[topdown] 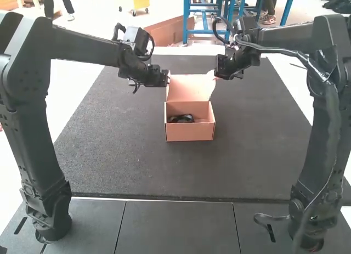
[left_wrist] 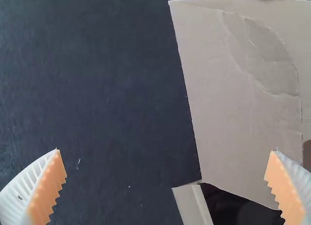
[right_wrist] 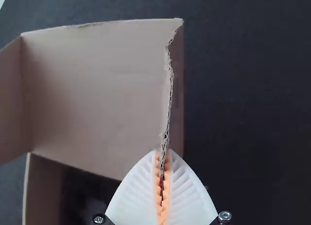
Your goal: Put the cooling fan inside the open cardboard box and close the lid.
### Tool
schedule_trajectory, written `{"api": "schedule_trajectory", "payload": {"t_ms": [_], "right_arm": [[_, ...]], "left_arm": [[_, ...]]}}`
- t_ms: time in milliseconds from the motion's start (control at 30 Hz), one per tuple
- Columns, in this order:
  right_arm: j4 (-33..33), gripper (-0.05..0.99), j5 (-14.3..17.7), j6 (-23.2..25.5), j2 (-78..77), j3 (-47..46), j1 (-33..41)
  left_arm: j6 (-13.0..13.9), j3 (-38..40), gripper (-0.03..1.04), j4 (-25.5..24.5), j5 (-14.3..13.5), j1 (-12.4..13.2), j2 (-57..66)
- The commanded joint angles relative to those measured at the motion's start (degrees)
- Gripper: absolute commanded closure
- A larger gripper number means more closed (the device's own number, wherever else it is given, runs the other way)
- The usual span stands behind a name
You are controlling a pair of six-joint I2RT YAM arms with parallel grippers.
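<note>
Mat [topdown: 109,139], dark grey, covers most of the table [topdown: 175,226]. Cardboard box [topdown: 190,130], brown, sits near the mat's centre with its top open. Lid [topdown: 189,89] stands upright from the box's far wall and has a side flap at its right edge.

Right gripper [topdown: 220,73] is at the lid's upper right corner. In the right wrist view its white ribbed fingers [right_wrist: 141,196] are pinched together on the flap's torn corrugated edge, with the orange pads pressed against the card.

Left gripper [topdown: 163,78] hangs just beside the lid's left edge; contact cannot be told. Its fingers [left_wrist: 41,188] are spread wide and hold nothing, with mat and lid showing between them.

Cooling fan [topdown: 181,118], black, lies on the box floor, toward its left side.
</note>
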Motion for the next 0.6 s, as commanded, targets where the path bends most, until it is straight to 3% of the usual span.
{"api": "schedule_trajectory", "payload": {"t_ms": [0,267,567], "right_arm": [[-0.75,0.95,-0.29,-0.04,-2.76,0.64,1.27],[-0.66,0.95,0.94,-0.13,-5.49,-3.4,2.42],[-0.22,0.95,0.94,-0.3,-9.53,-9.73,4.17]], "left_arm": [[0.1,2.16,0.04,-0.1,0.38,-0.43,0.3],[0.1,2.34,0.04,-0.54,0.29,-0.78,-0.14],[0.01,2.34,0.04,-2.21,0.29,-3.42,-1.02]]}}
